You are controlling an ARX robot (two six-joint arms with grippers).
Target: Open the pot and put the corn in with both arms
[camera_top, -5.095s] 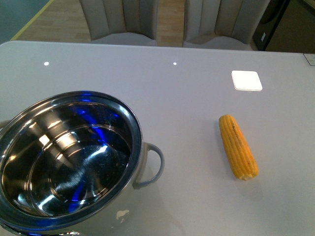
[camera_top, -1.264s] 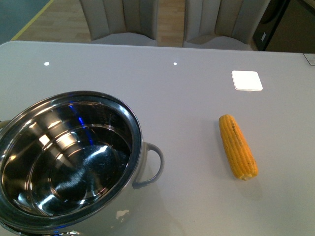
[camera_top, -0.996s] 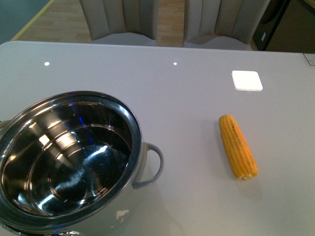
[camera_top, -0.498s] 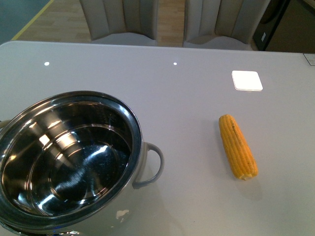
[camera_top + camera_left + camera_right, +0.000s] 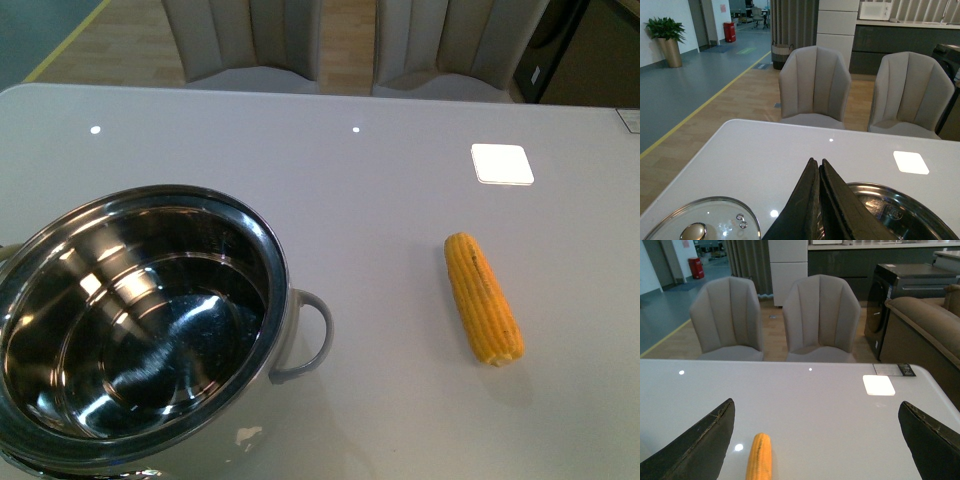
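Table (image 5: 400, 160): grey, glossy.
Pot (image 5: 140, 320): uncovered, lid (image 5: 725, 220) laid beside.
Corn (image 5: 483, 298): laid on table.
Left gripper (image 5: 818, 161): pressed together.
Right gripper (image 5: 817, 405): spread wide.

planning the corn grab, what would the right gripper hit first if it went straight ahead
Probably nothing on the table, as the right gripper would pass above the corn; depth is unclear.

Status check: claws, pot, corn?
Left claw shut, holding nothing. Right claw open, corn in its view. Pot open, lid on table beside it; corn untouched on table. Nothing between corn and pot.
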